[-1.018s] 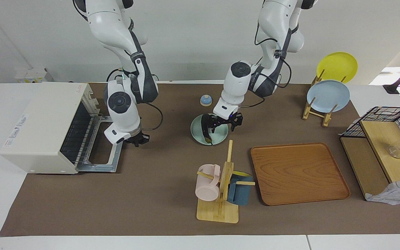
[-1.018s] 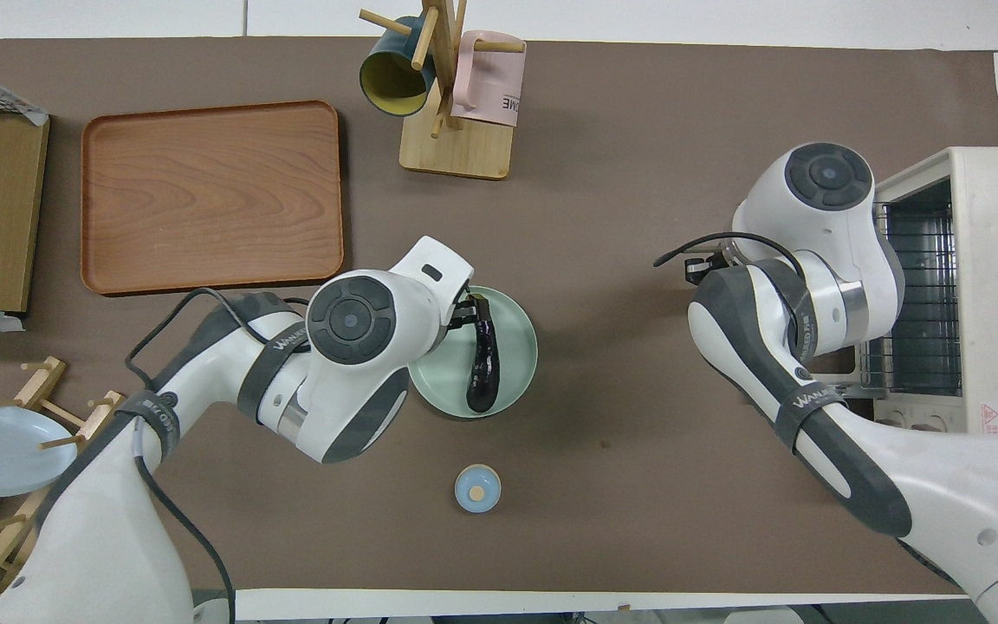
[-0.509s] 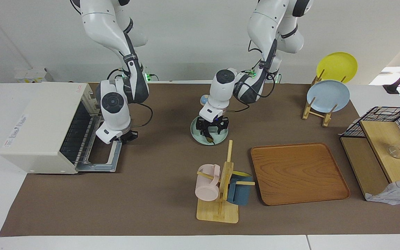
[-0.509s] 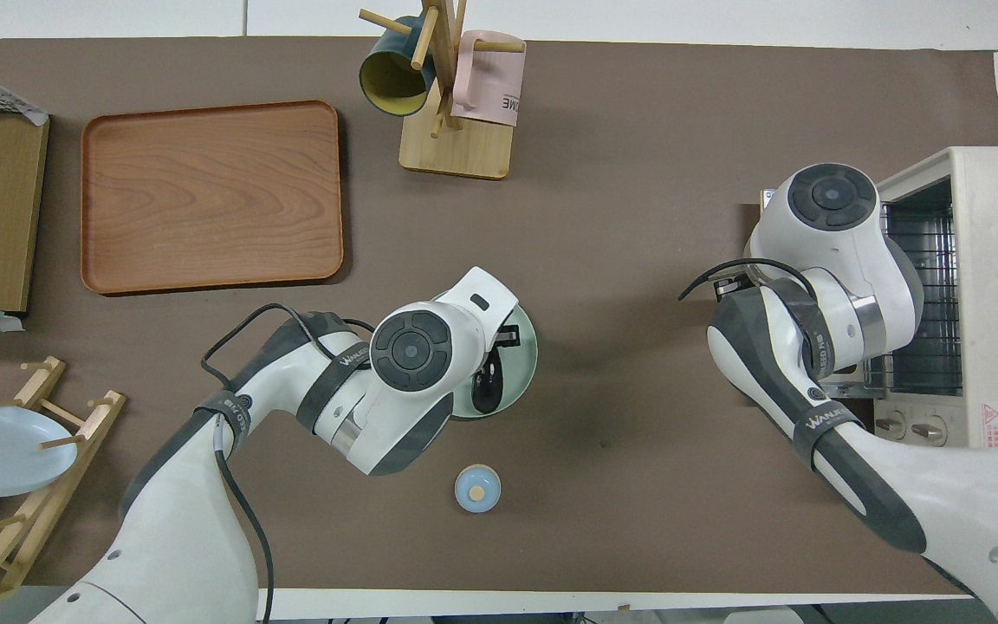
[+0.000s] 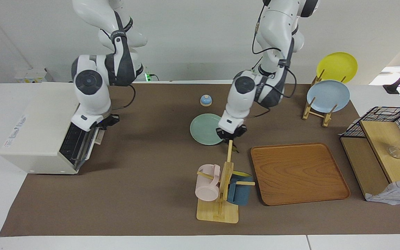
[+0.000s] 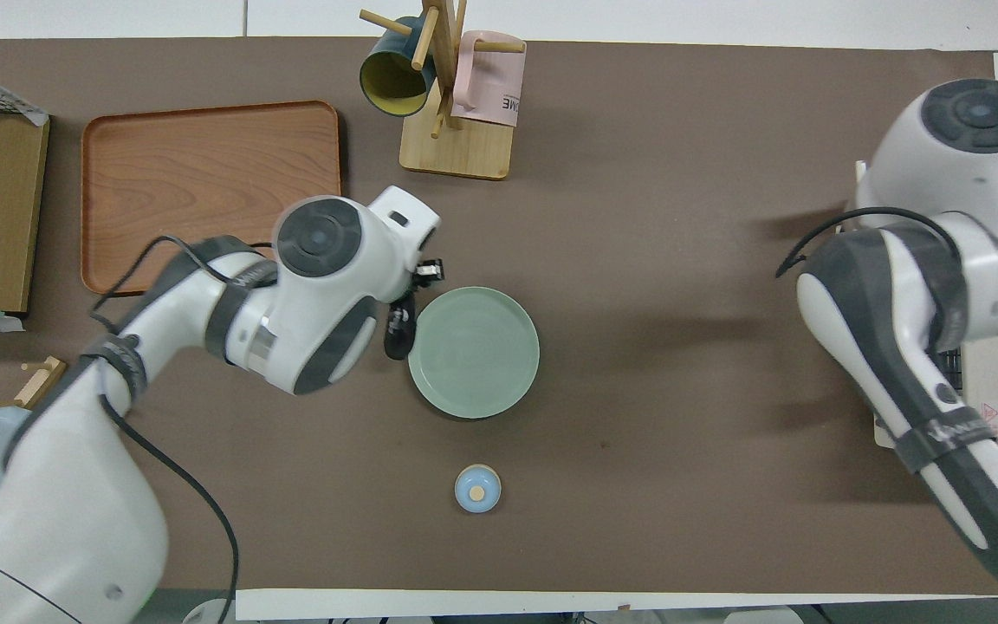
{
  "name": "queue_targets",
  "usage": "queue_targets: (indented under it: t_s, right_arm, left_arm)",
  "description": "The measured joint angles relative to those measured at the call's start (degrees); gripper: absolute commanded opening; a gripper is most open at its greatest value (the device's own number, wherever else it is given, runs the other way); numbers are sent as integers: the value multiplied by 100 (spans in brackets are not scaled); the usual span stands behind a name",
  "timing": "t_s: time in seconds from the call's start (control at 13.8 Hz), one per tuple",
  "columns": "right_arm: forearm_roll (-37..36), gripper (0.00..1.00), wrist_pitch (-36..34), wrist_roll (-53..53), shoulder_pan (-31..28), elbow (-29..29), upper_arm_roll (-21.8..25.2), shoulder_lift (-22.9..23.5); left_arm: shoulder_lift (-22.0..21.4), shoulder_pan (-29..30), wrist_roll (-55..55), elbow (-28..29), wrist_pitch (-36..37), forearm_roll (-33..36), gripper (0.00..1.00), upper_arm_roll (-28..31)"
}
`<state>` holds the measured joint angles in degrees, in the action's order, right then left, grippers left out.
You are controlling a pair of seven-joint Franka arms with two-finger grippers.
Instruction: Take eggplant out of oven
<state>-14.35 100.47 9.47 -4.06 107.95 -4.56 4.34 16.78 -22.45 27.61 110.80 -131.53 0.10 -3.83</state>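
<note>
Cream-white oven (image 5: 40,128); dark purple eggplant (image 6: 398,328); pale green plate (image 5: 204,129); brown wood-grain tray (image 5: 299,173).

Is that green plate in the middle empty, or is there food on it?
Empty. The green plate shows only its bare surface in both views; the eggplant hangs beside its rim, under the left gripper.

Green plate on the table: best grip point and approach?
Likely its rim toward the right arm's end, from above, one finger inside: the green plate lies flat. Left end effector holds the eggplant over the edge toward the left arm's end; right end effector is at the oven.
</note>
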Motion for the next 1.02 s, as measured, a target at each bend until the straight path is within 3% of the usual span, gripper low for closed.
queue_targets:
  t_s: [0.07,0.15,0.22,0.29,0.44,0.58,0.73,1.02]
  right_arm:
    - [7,12,3,230,-226,-10,43,-105]
    - [37,44,13,372,-401,-24,79,-154]
    - [153,99,-7,437,-513,-42,98,-180]
    - [407,100,-90,444,-547,-106,109,-208]
    - [1024,100,-509,432,-549,-561,126,-399]
    - [1224,100,-1260,318,-531,-1366,119,-642]
    - [1243,100,-1979,17,-534,-2096,113,-731]
    - [1243,100,-2296,-101,-584,-2298,131,-589]
  left_arm:
    - [93,622,-812,-153,3,11,0,17]
    - [266,1139,-1527,-406,7,68,15,23]
    - [514,1504,-1996,-732,5,213,78,23]
    - [765,1661,-2169,-1020,-9,398,99,15]
    - [1082,1636,-2176,-1355,8,575,100,-42]
    - [1020,1574,-2163,-1698,557,585,100,-13]
    - [500,1613,-2160,-2131,1769,553,100,54]
    - [-1157,1900,-2495,-2261,3861,255,100,138]
